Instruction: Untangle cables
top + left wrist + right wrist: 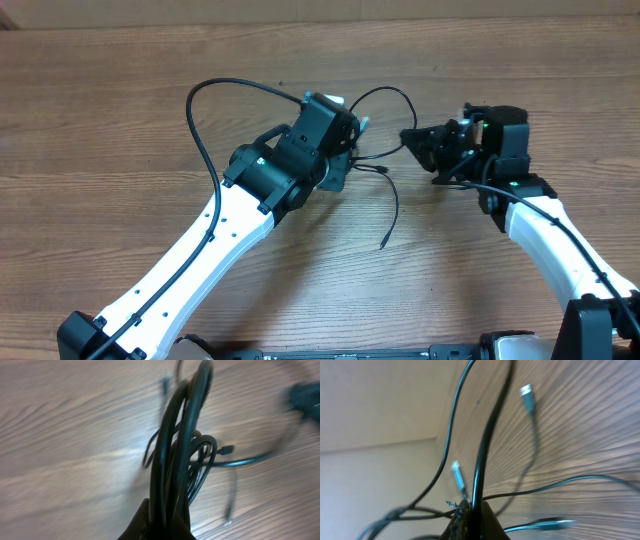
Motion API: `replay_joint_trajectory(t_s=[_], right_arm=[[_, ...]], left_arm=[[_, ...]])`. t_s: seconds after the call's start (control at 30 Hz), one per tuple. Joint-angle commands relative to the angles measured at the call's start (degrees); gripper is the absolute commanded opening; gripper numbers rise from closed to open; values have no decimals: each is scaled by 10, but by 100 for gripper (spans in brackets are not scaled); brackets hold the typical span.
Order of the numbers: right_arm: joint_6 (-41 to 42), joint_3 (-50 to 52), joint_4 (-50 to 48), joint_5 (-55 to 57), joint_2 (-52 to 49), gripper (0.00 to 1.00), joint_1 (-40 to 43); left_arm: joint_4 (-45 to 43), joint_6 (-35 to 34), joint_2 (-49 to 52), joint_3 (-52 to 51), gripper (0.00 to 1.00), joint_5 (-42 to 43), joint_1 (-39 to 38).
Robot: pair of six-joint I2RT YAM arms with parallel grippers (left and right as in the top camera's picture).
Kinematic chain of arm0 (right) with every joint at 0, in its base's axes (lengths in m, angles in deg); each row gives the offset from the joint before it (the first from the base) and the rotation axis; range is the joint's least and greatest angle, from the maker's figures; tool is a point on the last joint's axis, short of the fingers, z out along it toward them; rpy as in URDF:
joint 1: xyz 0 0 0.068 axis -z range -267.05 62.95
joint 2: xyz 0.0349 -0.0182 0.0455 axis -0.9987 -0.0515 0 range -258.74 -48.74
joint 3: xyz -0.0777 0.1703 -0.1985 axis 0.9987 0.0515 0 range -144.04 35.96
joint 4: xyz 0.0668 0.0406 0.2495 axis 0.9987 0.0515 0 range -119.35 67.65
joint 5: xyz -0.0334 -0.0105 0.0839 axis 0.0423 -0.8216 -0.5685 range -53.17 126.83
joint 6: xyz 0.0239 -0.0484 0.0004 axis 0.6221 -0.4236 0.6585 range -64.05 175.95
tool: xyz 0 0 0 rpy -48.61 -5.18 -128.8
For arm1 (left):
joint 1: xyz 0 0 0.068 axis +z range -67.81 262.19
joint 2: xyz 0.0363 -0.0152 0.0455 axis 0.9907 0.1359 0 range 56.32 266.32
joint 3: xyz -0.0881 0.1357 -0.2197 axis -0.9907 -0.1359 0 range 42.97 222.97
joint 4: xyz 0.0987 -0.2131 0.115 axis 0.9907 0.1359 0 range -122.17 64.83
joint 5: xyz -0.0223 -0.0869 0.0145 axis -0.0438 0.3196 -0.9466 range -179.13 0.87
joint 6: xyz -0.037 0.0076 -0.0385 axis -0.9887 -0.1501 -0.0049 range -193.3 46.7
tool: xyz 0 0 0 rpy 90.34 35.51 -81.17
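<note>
Light wood-grain table.

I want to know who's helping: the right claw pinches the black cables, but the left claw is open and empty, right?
Not quite. The left claw is shut on a bundle of black cables too, as the left wrist view shows. The right claw does pinch them.

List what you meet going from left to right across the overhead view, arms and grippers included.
Left arm's white link → left gripper → loose cable end → right gripper → right arm's white link. The cables loop across both grippers, so they are left out.
</note>
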Motion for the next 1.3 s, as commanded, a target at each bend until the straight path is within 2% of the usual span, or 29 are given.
replay_joint_trajectory(t_s=[0.0, 0.13, 0.27, 0.3, 0.33, 0.4, 0.43, 0.47, 0.73, 0.9, 1.03, 1.07, 1.13, 1.17, 1.2, 1.23, 1.27], right_arm=[[-55, -5, 49, 93, -5, 4, 42], [-96, -5, 129, 164, -5, 4, 81], [-153, -5, 171, 150, -5, 4, 117], [-165, -5, 173, 139, -5, 8, 122], [-177, -5, 172, 125, -5, 24, 127], [-204, -5, 165, 89, -5, 71, 135], [-225, -5, 160, 71, -5, 88, 136], [-241, -5, 158, 59, -5, 98, 136], [-313, -5, 156, -10, -5, 100, 135], [-400, -5, 147, -128, -5, 100, 135], [-426, -5, 153, -153, -5, 100, 135], [-426, -5, 154, -153, -5, 100, 135], [-426, -5, 152, -153, -5, 100, 135], [-426, -5, 152, -153, -5, 100, 135], [-426, -5, 152, -153, -5, 100, 135], [-426, -5, 153, -153, -5, 100, 135], [-426, -5, 152, -153, -5, 100, 135]], left_arm=[[31, -4, -2, 16, 4, -83, 5], [38, -4, -2, 16, 4, -85, 7], [33, -4, -2, 16, 4, -85, 7], [33, -4, -2, 16, 4, -85, 7], [33, -4, -2, 16, 4, -85, 7], [33, -3, -2, 16, 4, -85, 7], [33, 1, -2, 16, 4, -85, 7], [33, 7, -2, 16, 4, -84, 7], [34, 33, -2, 16, 4, -78, 7], [30, 49, -2, 16, 4, -57, 7], [32, 61, -2, 16, 4, -57, 7], [36, 61, -2, 16, 9, -57, 7], [46, 58, -2, 16, 34, -54, 7], [51, 58, -2, 16, 47, -53, 7], [56, 56, -2, 15, 70, -53, 7], [58, 56, -2, 15, 85, -53, 7], [59, 56, -2, 15, 93, -53, 7]])
